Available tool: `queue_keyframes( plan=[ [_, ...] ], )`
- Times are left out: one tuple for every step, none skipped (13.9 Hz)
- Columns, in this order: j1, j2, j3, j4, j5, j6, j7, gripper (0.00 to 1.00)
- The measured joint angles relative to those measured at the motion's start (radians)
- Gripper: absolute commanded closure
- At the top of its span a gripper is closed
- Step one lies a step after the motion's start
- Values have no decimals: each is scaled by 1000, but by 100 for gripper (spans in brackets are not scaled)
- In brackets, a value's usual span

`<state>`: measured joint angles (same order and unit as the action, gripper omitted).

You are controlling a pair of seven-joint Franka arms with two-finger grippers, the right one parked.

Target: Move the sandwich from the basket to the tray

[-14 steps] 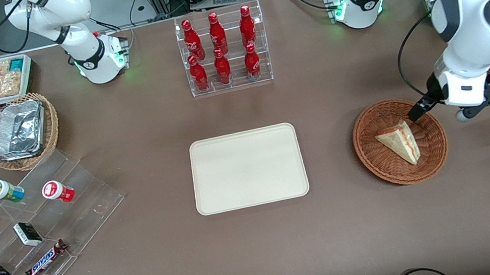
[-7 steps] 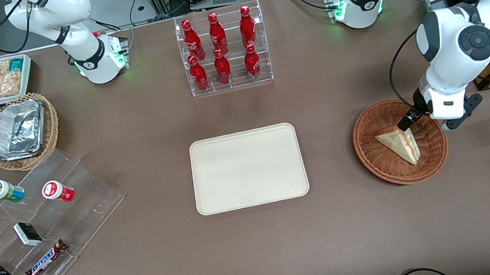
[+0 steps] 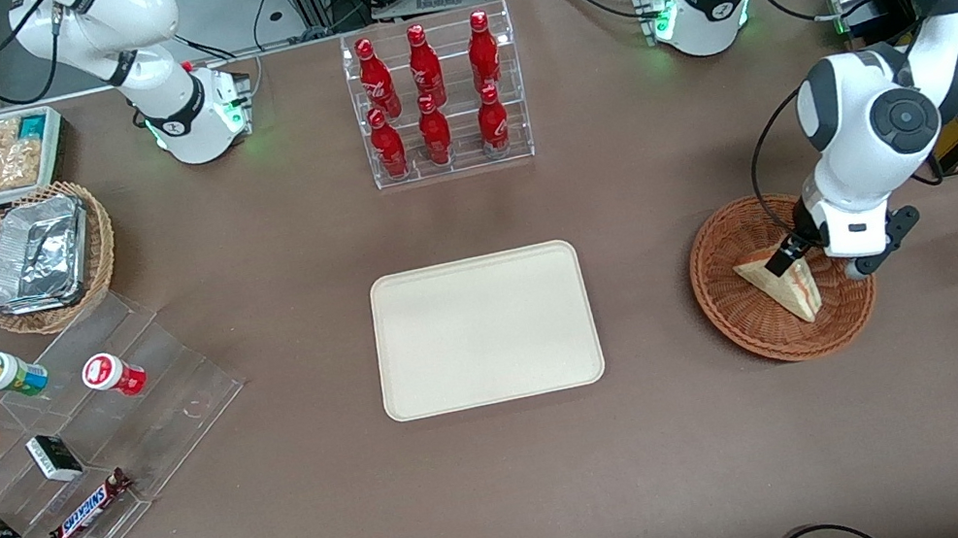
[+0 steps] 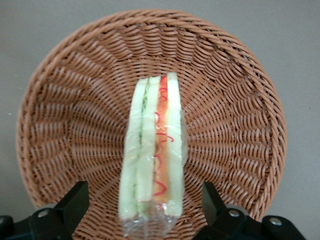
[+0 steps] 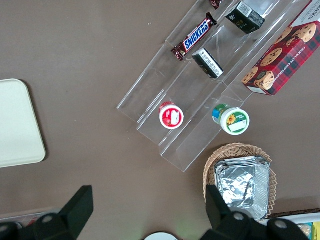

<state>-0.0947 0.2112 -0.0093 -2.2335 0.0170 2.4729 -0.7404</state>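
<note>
**Gripper poised over the sandwich in the basket**

The sandwich stands on edge in the reddish-brown basket, wrapped in clear film, its red and green filling along the cut edge facing up. The gripper hangs directly above it with its two fingers spread wide, one on each side of the wedge, holding nothing. The tray lies bare on the tabletop, well apart from the basket toward the parked arm's end.

The sandwich looks light and soft; the bread would likely crush under a hard squeeze, and the film may be slippery. The flat bread faces, near the thicker end, seem the best place to close gently.
</note>
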Motion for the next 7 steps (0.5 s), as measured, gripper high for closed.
queue_keyframes(
  plan=[
    [-1,11,-7,0,0,17,-15,0],
    [-1,24,-12,0,0,31,-29,15],
    [-2,36,-16,0,0,44,-39,40],
    [-2,45,-18,0,0,50,-48,69],
    [-2,50,-19,0,0,52,-56,100],
    [-2,52,-20,0,0,52,-60,100],
    [-2,52,-20,0,0,52,-61,100]
  ],
)
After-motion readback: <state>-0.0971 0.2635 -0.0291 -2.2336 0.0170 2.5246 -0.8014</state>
